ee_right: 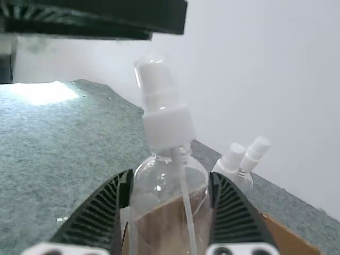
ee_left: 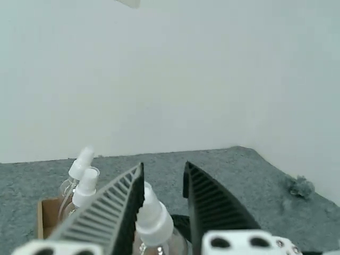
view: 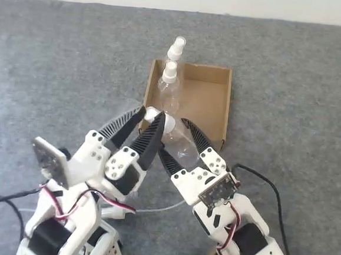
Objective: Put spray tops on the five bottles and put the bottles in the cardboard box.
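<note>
Grey carpet (view: 57,65): right gripper (ee_right: 170,183) clamps a bottle (ee_right: 162,199), left gripper (ee_left: 163,168) spread around its spray top (ee_left: 152,217).

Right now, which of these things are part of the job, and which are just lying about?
Part of the job: the bottle gripped by the right hand; its spray top, flanked by the open left hand; two capped bottles at the cardboard box's far corner.
Just lying about: black cable; fluff on the grey carpet.
</note>
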